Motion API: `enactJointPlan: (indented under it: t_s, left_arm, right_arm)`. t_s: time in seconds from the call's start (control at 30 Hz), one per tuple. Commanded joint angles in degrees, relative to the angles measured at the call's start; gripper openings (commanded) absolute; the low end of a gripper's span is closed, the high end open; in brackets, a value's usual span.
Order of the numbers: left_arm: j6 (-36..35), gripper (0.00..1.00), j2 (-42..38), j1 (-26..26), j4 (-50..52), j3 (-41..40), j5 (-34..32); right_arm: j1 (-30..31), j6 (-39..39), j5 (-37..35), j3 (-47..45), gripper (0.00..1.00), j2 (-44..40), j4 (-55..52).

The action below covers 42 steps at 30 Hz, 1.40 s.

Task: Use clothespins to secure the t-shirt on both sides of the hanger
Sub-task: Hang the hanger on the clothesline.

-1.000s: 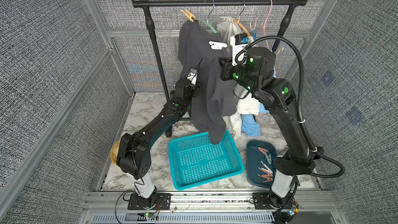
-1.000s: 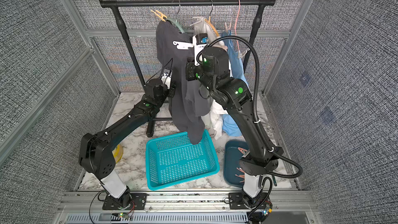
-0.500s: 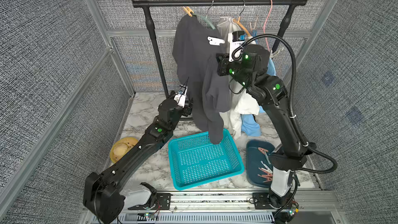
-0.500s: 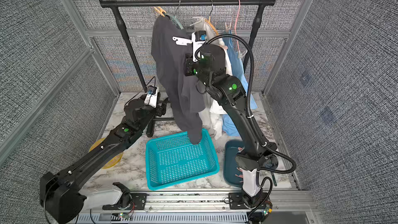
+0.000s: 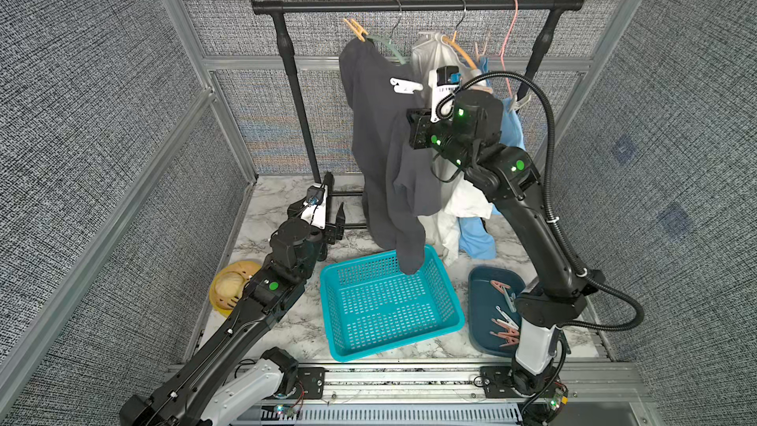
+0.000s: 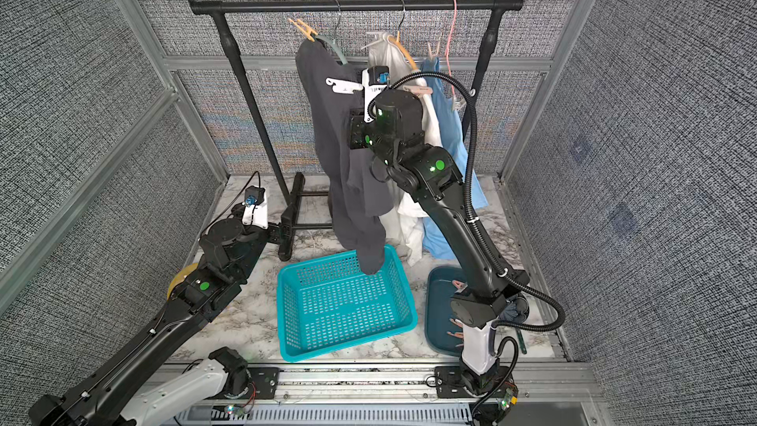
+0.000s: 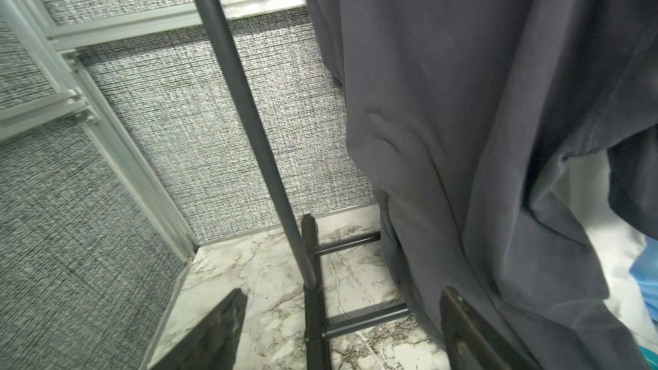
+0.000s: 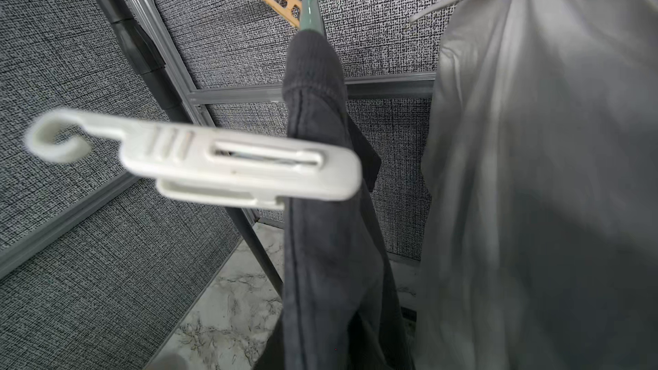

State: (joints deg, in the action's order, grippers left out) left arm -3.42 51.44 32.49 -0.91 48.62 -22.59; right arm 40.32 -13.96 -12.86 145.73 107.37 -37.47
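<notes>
Left hand (image 7: 341,332) spread empty, right hand (image 5: 415,133) grip unclear, white clothespin (image 8: 228,161) clipped on t-shirt (image 8: 320,261)

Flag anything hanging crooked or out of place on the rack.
The dark t-shirt hangs lopsided on its green hanger: the cloth is bunched to one side, and its lowest corner dangles down to the teal basket. Nothing else stands out.
</notes>
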Motion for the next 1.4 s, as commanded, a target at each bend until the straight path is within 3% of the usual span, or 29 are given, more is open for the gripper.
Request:
enactJointPlan:
  t_s: [0.0, 0.1, 0.2, 0.43, 0.6, 0.77, 0.93, 1.07, 1.37]
  left_arm:
    - [0.95, 0.94, -1.16, 0.01, 0.99, -0.69, -4.01]
    - [1.68, 0.95, -1.54, 0.02, 2.44, -1.55, -0.82]
    - [3.69, 0.95, -0.27, 0.04, 8.44, -0.66, 3.18]
    - [9.92, 0.92, -2.27, -0.03, 8.84, -6.94, 11.34]
    - [14.05, 0.89, -3.51, 0.03, 16.55, -7.80, 8.94]
    - [16.84, 0.89, -6.97, 0.02, 18.95, -9.93, 7.04]
    - [18.16, 0.91, -11.14, -0.01, 19.02, -12.45, 4.29]
    - [18.19, 0.91, -12.13, 0.03, 21.02, -12.45, 3.60]
    - [19.23, 0.91, -13.34, 0.01, 20.42, -13.66, 3.96]
  right_arm:
    - [0.63, 1.21, -0.74, -0.24, 0.56, -1.69, 3.01]
    - [1.11, 1.21, -0.58, -2.85, 0.75, -4.60, 2.14]
    - [2.23, 1.98, -0.96, -8.47, 0.83, -9.64, 1.28]
    - [9.97, 4.50, -5.09, -30.95, 0.81, -27.48, 0.34]
    - [17.58, -3.98, -11.77, -54.69, 0.78, -41.64, 0.12]
    - [20.15, -15.54, -13.20, -74.54, 0.77, -47.46, 2.49]
    - [18.15, -19.21, -15.52, -85.86, 0.78, -44.50, 13.31]
    - [11.20, -22.60, -9.79, -86.01, 0.78, -36.58, 16.91]
    - [4.29, -23.72, -8.88, -82.05, 0.78, -18.95, 25.37]
